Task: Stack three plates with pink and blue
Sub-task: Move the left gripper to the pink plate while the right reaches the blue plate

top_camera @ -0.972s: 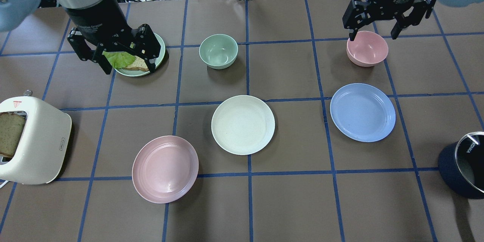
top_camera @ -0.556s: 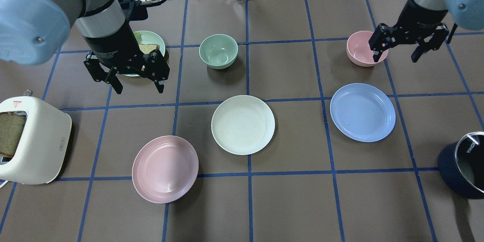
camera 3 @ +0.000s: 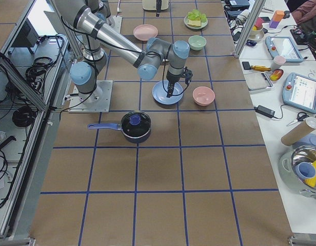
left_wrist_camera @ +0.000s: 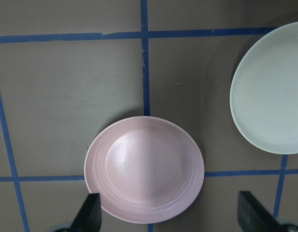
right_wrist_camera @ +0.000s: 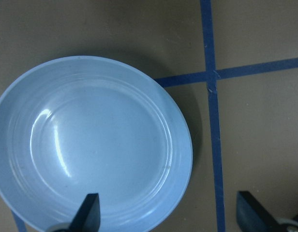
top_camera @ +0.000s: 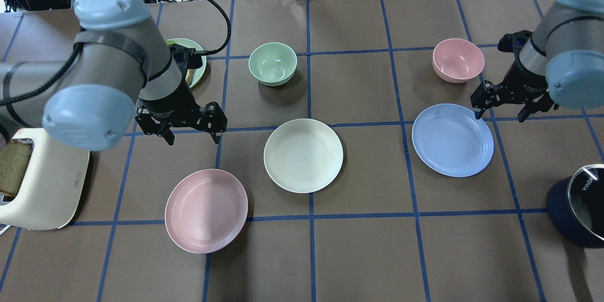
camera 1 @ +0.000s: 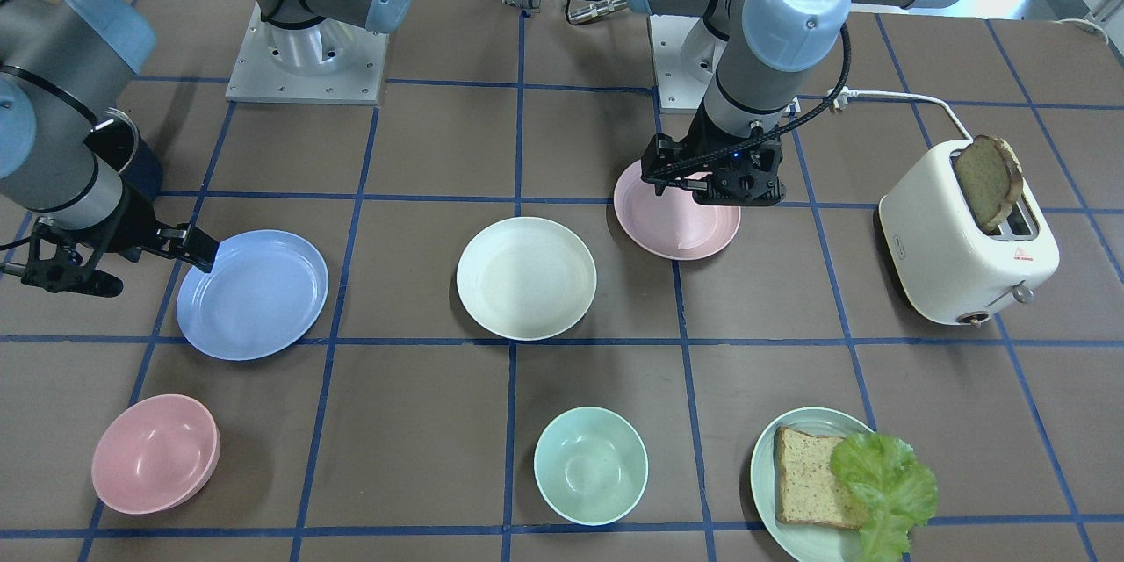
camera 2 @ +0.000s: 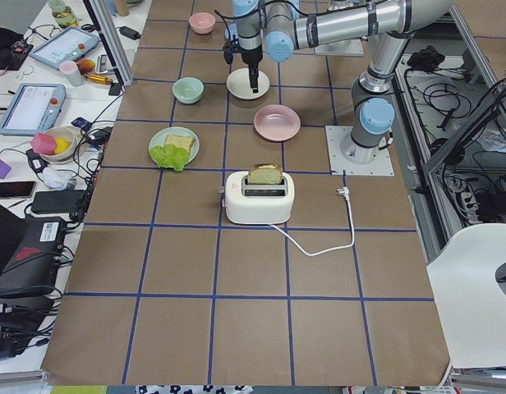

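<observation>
Overhead exterior view: three plates lie apart on the desk (top_camera: pixel 368 255), none on another. The cream plate (top_camera: pixel 303 155) is in the middle. The pink plate (top_camera: pixel 206 211) is on the robot's left and a little nearer to it. The blue plate (top_camera: pixel 452 140) is on the right.

The left pincer (top_camera: pixel 194 140) is spread wide and holds nothing. It hangs in the air and points down. In the left wrist view the pink plate shows low in the middle, between the two fingers, and the cream plate is at the right edge.

The right pincer (top_camera: pixel 499 117) is also spread and empty. It is at the blue plate's near outer rim. In the right wrist view one finger is over the plate's rim and the other is over bare desk. I cannot tell if a finger touches the plate.

A pink bowl (top_camera: pixel 458 60) and a mint bowl (top_camera: pixel 272 63) stand on the far side. A green plate (camera 1: pixel 812 483) with bread and lettuce is partly behind the left arm. A toaster (top_camera: pixel 42 188) with a bread slice is at the left edge, and a dark pot (top_camera: pixel 578 207) at the right edge.
</observation>
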Controlling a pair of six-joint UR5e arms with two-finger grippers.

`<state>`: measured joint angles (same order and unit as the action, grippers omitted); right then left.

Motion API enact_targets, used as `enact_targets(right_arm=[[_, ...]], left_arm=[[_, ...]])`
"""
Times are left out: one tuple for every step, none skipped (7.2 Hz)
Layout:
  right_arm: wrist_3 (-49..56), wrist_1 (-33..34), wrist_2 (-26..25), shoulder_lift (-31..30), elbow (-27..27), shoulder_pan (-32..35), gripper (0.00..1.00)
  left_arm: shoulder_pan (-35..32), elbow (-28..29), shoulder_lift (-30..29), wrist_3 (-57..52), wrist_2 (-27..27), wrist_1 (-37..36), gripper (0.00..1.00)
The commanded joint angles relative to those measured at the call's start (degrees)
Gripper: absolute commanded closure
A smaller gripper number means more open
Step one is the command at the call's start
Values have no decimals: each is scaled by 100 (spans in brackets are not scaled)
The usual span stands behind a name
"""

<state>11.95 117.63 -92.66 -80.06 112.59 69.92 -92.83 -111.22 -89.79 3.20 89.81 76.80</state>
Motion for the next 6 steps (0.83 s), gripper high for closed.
enact_targets(right_arm=[[106,1328,-24,173,709,-13,0],[167,1367,-15,184,737,-22,0],[324,1376,-6,192,746,-22,0],[326,1368,-6,227,746,-74,0],[343,1368,46,315,746,-196,1],[404,1394,90,385,746,-433,5]], left_arm=[[-251,-854,-46,321,2,-950,0],[-392,-1258,-143,574,-7,-1652,0],[-445,-1714,-152,612,-16,-2251,0],[-455,-2058,-170,630,-16,-2710,0],[-463,-2262,-179,638,-24,-3097,0],[-568,-2290,-170,795,-42,-3136,0]])
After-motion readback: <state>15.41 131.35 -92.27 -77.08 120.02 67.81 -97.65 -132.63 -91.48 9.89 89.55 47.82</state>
